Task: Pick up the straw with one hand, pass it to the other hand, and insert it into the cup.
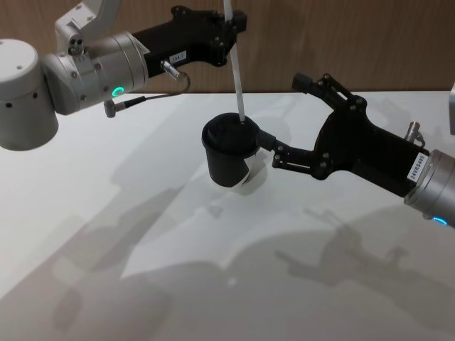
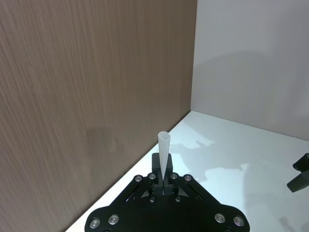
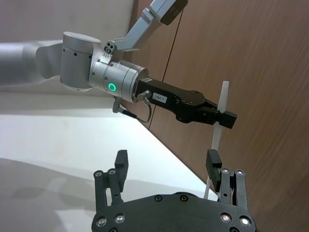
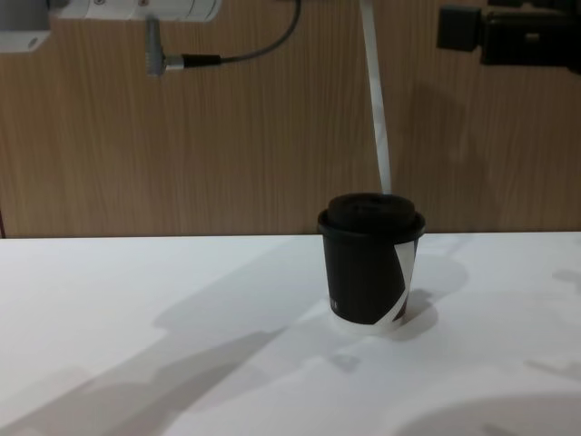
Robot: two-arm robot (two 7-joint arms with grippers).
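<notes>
The cup (image 1: 227, 162) (image 4: 363, 272), black with a black lid and a white stripe, stands upright on the white table. The thin white straw (image 1: 237, 78) (image 4: 377, 109) (image 2: 164, 147) (image 3: 219, 130) slants down from above, and its lower end meets the lid's far side. My left gripper (image 1: 229, 30) (image 3: 219, 118) (image 2: 164, 180) is shut on the straw's upper part, above the cup. My right gripper (image 1: 284, 114) (image 3: 166, 159) is open, with nothing between its fingers. It hovers to the right of the cup and straw, and in the right wrist view the straw runs close by one finger.
A grey cable with a metal plug (image 1: 117, 105) (image 4: 168, 62) hangs from my left arm. A wooden wall (image 4: 182, 136) rises right behind the table (image 1: 142, 213). The bare table spreads in front of the cup and to its left.
</notes>
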